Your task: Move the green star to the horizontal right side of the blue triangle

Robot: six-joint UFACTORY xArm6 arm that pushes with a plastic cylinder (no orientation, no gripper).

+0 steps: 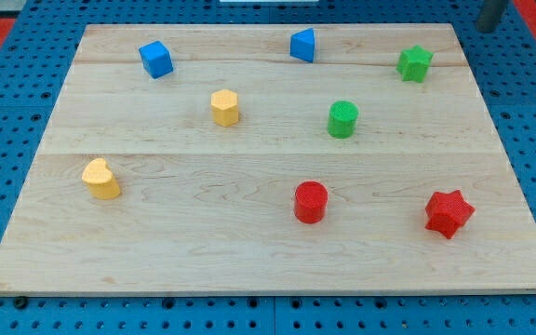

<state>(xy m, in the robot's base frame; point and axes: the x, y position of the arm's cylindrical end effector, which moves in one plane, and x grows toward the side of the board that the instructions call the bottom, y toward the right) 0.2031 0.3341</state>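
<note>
The green star [415, 63] lies near the board's top right. The blue triangle [303, 45] lies at the top centre, to the left of the star and a little higher in the view. My tip [487, 28] shows at the view's top right corner, just beyond the board's top edge. It is up and to the right of the green star and touches no block.
A blue cube [156, 59] lies at the top left. A yellow hexagon [225, 107] and a green cylinder [343, 119] lie mid-board. A yellow heart [101, 179] is at the left. A red cylinder [311, 202] and a red star [448, 213] lie near the bottom. The wooden board [203, 251] rests on blue pegboard.
</note>
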